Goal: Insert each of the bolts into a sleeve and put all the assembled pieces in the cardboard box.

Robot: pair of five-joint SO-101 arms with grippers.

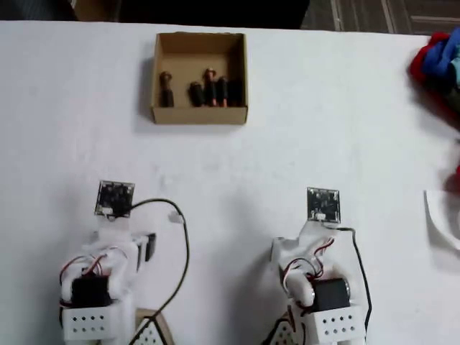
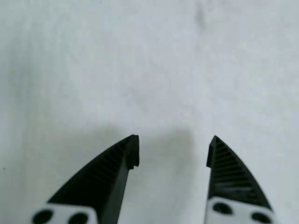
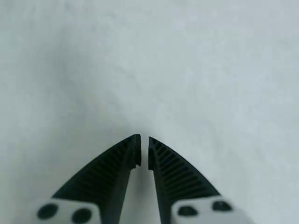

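The box [image 1: 200, 115] sits open at the far side of the table [image 1: 323, 108], well away from both arms. Inside it I count five dark pieces [image 1: 210, 88] in a loose row on the floor. Four crowd close together and one lies a little apart, and a couple show a coppery end. Whether each is a bolt seated in a sleeve I can't make out from here.

One arm [image 1: 97, 287] and the other arm [image 1: 320, 291] are folded back at the near edge, side by side. Each has a small dark camera board [image 1: 115, 199] at its front and wires looping off it.

The left gripper [image 2: 173, 150] hangs over bare white table with its fingers [image 2: 112, 172] spread wide and nothing between them, only their shadow on the surface below. The right gripper [image 3: 143, 151] is also over bare table. Its fingers [image 3: 112, 172] are drawn almost together, with just a thin slit left at the tips, and they pinch nothing.

Off at the table's edge lies a bunched red and blue cloth [image 1: 435, 57].
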